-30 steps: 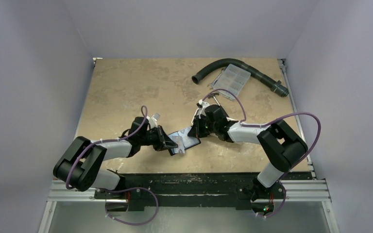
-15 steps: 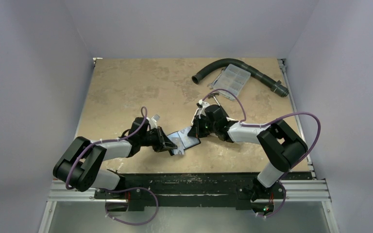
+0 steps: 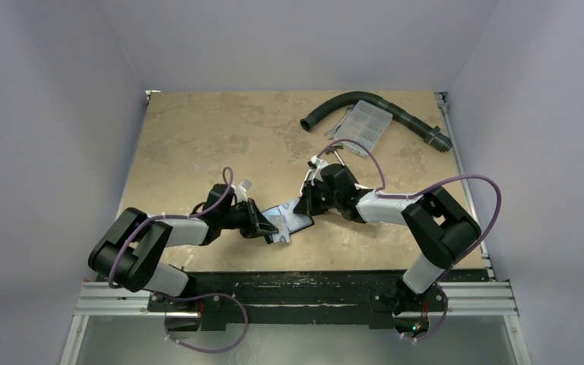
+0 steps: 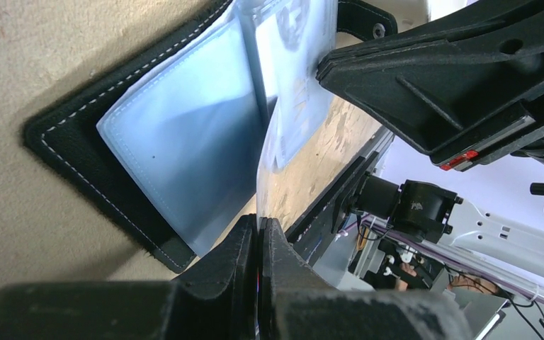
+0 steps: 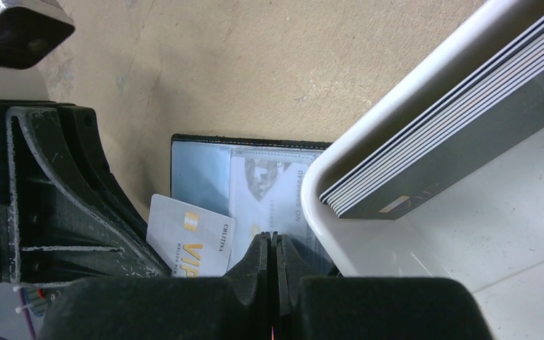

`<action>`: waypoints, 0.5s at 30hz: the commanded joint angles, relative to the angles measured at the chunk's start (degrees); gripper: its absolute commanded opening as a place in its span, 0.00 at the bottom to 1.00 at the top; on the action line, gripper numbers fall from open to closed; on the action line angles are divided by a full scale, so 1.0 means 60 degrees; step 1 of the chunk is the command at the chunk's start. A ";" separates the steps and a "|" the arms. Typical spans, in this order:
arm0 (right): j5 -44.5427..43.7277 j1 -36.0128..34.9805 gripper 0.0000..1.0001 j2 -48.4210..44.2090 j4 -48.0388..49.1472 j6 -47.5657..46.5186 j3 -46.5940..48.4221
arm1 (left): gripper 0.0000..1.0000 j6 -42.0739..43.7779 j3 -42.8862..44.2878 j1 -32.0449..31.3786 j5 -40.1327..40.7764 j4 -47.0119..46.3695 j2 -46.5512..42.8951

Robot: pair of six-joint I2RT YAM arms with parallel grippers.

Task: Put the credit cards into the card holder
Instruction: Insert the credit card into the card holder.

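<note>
See the card holder [image 4: 177, 163] spread open on the worktop [image 3: 198, 144], black cover down and pale blue-grey sleeves up, low in the middle between both pincers. Grips a white card [image 5: 191, 239] marked VIP in the left pincer [image 4: 258, 230], fingers pressed together on its edge, the card hanging just beside the holder's near side and not yet inside any sleeve. Holds the right pincer [image 5: 273, 244] squeezed flat on the lifted edge of a clear sleeve [image 5: 262, 191] already loaded with a printed card, apparently to keep the pages apart. Note the white tray [image 5: 397, 106] close on the right, with a stack of further cards [image 5: 460, 134] standing inside. Farther off, at the far right corner, spot a clear compartment box [image 3: 366, 124] lying against a black hose [image 3: 323, 110]. Against a second ago, shows almost nothing new at the holder: only swings the rear of the left arm [image 3: 141, 247] slightly inward, with both pincers and the card unmoved. Reads as fine alignment rather than progress; leaves this insertion still to do, and many cards waiting.
</note>
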State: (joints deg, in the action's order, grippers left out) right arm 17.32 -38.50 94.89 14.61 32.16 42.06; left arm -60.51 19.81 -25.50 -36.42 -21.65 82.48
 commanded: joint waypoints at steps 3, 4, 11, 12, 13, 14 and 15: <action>-0.0280 0.0016 0.00 0.0313 -0.0503 -0.0102 -0.0222 | 0.00 -0.0299 -0.0052 0.0075 -0.0052 -0.0547 0.0329; -0.0280 0.0017 0.00 0.0325 -0.0494 -0.0102 -0.0228 | 0.00 -0.0332 -0.0044 0.0075 -0.0008 -0.0568 0.0352; -0.0250 0.0026 0.00 0.0313 -0.0504 -0.0102 -0.0213 | 0.00 -0.0535 0.0022 0.0172 0.0336 -0.0915 0.0551; -0.0249 0.0024 0.00 0.0313 -0.0526 -0.0102 -0.0212 | 0.00 -0.0535 0.0056 0.0197 0.0368 -0.0962 0.0633; -0.0250 0.0017 0.00 0.0313 -0.0530 -0.0103 -0.0212 | 0.00 -0.0529 0.0097 0.0225 0.0377 -0.1030 0.0753; -0.0237 0.0016 0.00 0.0313 -0.0529 -0.0102 -0.0213 | 0.00 -0.0521 0.0140 0.0258 0.0375 -0.1104 0.0884; -0.0236 0.0017 0.00 0.0313 -0.0544 -0.0109 -0.0212 | 0.00 -0.0497 0.0215 0.0275 0.0380 -0.1152 0.1006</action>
State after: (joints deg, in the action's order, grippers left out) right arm 17.45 -38.48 94.91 14.66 32.16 42.06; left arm -63.48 19.84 -24.84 -36.73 -26.02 85.76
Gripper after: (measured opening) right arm 0.027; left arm 0.030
